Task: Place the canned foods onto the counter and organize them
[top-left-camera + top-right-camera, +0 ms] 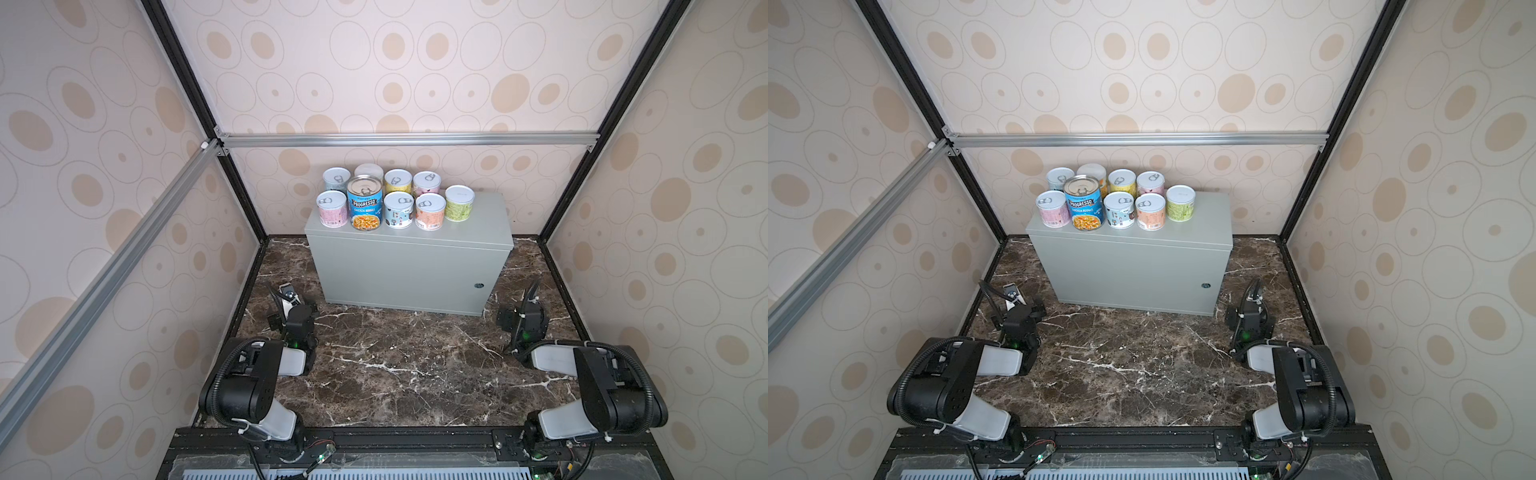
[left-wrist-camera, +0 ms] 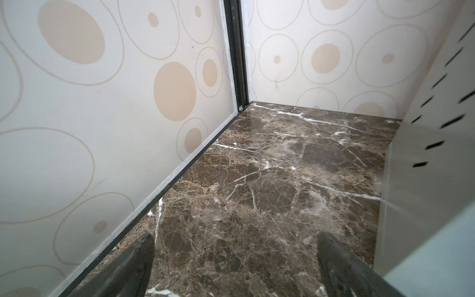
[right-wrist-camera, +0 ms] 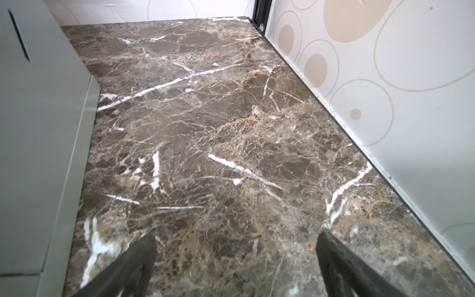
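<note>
Two grippers were empty, each with its jaws spread wide and nothing between them. In its wrist view the left gripper point(image 2: 235, 241) hung low over the dark brown marble floor point(image 2: 257, 180), just beside the left end of the grey counter point(image 2: 437, 195) (narrow slotted vents point(image 2: 434, 145) showed on that side wall). The right gripper point(image 3: 237, 235) hung low over the same marble, just off the counter's right end.

In both top views the two arms sat folded at the near corners, one on either side of the counter's front face, which carried a small round lock point(image 1: 478, 286) near its lower right.

All nine canned foods point(image 1: 398, 211) stood upright on top of the counter, well above and beyond both grippers and touched by neither. They were packed in two rows over the left and middle of the top: four at the back against the patterned wall point(image 1: 415, 83), five in front. The taller blue Progresso soup can point(image 1: 365, 208) stood second from the left in the front row, and a green can point(image 1: 459, 203) ended that row on the right.
</note>
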